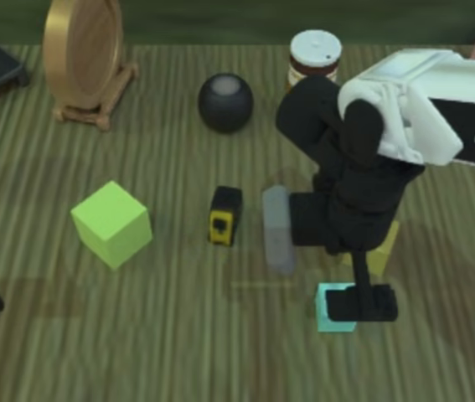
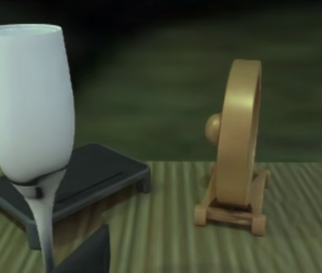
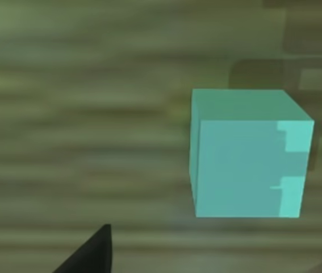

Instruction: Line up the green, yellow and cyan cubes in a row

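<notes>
From above, the right tool (image 1: 363, 303) hangs low in the lower right of the frame, directly over the cyan cube (image 1: 331, 308), whose right part it hides; whether its fingers are spread or closed on the cube I cannot tell. The yellow cube (image 1: 381, 258) sits just behind, mostly under the arm, and the green cube (image 1: 111, 224) lies well apart at centre left of the striped worktop (image 1: 178, 335), with the black-and-yellow tape measure (image 1: 225, 215) between. The arm's white casing carries cut-off white letters, "AC". The left arm is parked at the frame's left edge. The left wrist view shows a white goblet (image 2: 24, 102), a dark tray (image 2: 92, 176) and a gold disc on a wooden stand (image 2: 237, 151), none of the cubes. The right wrist view has the cyan cube (image 3: 249, 153) at centre right, a yellow corner at lower right and one dark finger tip at the bottom edge. I judge the step is moving on to the yellow cube: centre the fingers squarely on opposite faces, clear of the cyan neighbour, before closing
</notes>
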Tool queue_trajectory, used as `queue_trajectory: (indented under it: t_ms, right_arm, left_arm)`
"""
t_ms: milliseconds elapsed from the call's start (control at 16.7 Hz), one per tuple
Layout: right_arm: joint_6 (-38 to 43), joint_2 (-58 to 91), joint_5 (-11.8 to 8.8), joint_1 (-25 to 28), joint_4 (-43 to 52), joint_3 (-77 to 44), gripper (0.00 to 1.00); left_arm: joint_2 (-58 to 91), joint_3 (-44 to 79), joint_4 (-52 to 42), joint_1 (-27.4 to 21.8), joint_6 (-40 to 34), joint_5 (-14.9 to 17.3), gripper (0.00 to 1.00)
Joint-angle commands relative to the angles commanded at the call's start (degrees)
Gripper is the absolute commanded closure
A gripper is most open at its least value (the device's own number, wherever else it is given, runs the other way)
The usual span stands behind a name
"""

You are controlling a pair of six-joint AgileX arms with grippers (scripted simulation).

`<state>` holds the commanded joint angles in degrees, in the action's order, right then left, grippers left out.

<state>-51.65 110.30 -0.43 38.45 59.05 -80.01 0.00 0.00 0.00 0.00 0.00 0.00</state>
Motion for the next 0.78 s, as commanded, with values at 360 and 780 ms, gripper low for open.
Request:
queue_trajectory:
  t_ms: [360, 780]
  right_arm:
    - [3.03, 3.34, 0.16, -3.81, 0.77, -3.83, 0.0]
    - [11.04, 10.49, 0.56, -13.29, 2.93, -12.77, 0.0]
  left_arm:
    - [0.0, 0.0, 0.0, 0.0, 0.0, 0.0, 0.0]
    - [0.0, 0.0, 0.0, 0.0, 0.0, 0.0, 0.0]
